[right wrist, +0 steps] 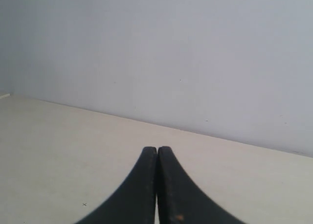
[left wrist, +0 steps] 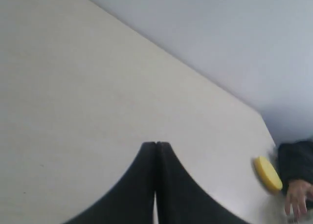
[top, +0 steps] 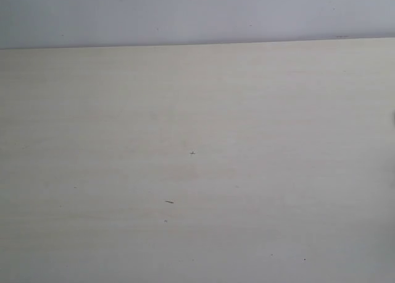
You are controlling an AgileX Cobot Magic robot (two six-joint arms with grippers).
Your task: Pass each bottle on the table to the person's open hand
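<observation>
Exterior view: the table (top: 197, 110) fills most of the picture. It is a wide, flat top of pale cream with a faint wood grain and a few tiny dark specks (top: 169, 201), and its far edge meets a plain grey-white wall (top: 197, 14).

Left wrist view: one yellow bottle (left wrist: 267, 174) can be counted, a small, rounded, bright yellow shape at the table's corner, close to the table's edge. It seems to lie tilted on the table. It is too blurred to show its cap, a label or any writing. Just beside it at that corner is one person's hand (left wrist: 298, 198), bare and light-skinned, coming out of a black sleeve (left wrist: 296, 160). A few fingers show. Whether the palm faces up, and whether the hand touches the bottle, cannot be told.

Both grippers are seen, one in each wrist view. The left gripper (left wrist: 156, 145) hangs over the table well apart from the bottle, its two dark jaws pressed together with nothing between them. The right gripper (right wrist: 157, 148) is over the table facing the wall, its jaws likewise together and holding nothing.
</observation>
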